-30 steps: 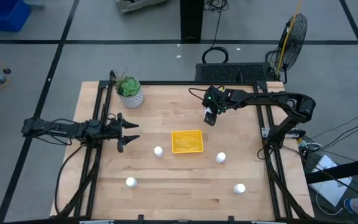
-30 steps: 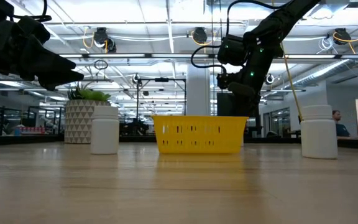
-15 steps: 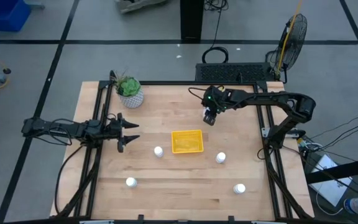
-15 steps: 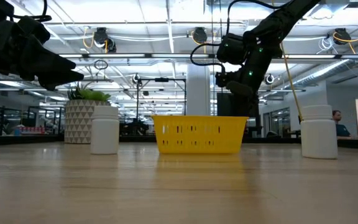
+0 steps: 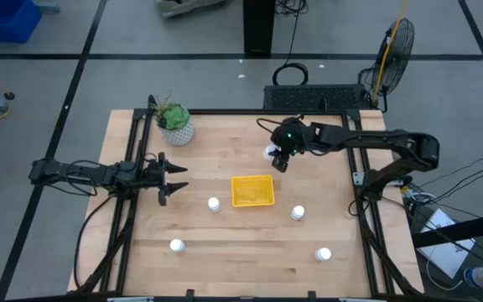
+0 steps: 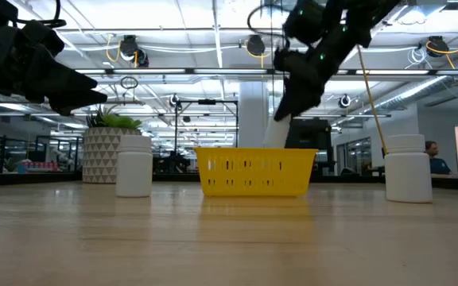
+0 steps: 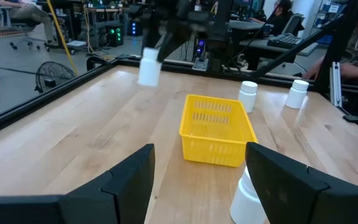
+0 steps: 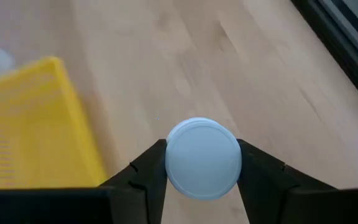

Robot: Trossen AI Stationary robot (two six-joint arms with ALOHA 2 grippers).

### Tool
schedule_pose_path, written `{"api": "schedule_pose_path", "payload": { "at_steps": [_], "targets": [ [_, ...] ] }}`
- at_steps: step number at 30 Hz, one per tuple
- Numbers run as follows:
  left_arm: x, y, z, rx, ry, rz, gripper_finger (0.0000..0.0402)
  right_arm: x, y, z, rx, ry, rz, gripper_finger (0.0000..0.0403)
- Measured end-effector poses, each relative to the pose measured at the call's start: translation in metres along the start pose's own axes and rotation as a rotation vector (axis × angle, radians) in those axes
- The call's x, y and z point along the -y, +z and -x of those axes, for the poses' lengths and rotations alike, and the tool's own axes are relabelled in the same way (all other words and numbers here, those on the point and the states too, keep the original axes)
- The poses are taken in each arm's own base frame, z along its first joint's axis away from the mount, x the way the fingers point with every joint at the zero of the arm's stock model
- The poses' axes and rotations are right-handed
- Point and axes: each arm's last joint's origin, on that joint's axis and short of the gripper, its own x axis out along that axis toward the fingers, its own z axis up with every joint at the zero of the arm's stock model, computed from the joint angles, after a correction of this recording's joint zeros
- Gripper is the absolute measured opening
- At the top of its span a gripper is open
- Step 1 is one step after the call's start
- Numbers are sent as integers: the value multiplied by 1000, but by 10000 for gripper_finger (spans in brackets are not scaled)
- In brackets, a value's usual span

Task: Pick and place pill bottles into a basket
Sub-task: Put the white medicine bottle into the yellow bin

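Note:
My right gripper [image 5: 277, 159] is shut on a white pill bottle [image 8: 202, 157] in the air, just beyond the far right corner of the yellow basket [image 5: 252, 190]. In the low view the bottle [image 6: 277, 132] shows tilted above the basket's rim [image 6: 253, 152]. Three other bottles stand on their bases on the table [image 5: 214, 204] [image 5: 298, 213] [image 5: 176, 246], and one more near the front right [image 5: 323, 253]. My left gripper [image 5: 177, 177] is open and empty at the table's left, pointing toward the basket [image 7: 216, 127]. My right gripper pinches the bottle's body between its two fingers [image 8: 148, 171], one on each side just under the cap [image 8: 202, 149]. The fingers come from above, slanting down. The bottle hangs tilted below them [image 6: 277, 132], lifted clear of the table.
A white speckled plant pot [image 5: 177, 130] stands at the far left corner. A bottle [image 7: 247, 199] stands close in front of my left gripper. Bare wood lies between the basket and the table's near edge, apart from the bottles.
My right gripper has gone up and a little toward the table's left, over toward the basket, and has tipped. The bottle has come up with it, from behind the basket to above its rim, now tilted.

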Motion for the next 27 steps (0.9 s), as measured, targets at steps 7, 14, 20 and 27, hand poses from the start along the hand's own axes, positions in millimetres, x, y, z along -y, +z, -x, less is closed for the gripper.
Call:
{"api": "schedule_pose_path", "payload": {
  "at_steps": [7,14,20,27],
  "targets": [
    [0,0,0,4,0,1,257,-46,25,18,95,108,93,146],
    [0,0,0,8,-3,3,257,-75,40,17,85,132,158,146],
    [1,0,0,3,-19,4,257,-78,33,-1,-10,122,153,146],
    [1,0,0,1,-20,6,257,-85,23,-13,-96,140,148,146]
  ]
}}
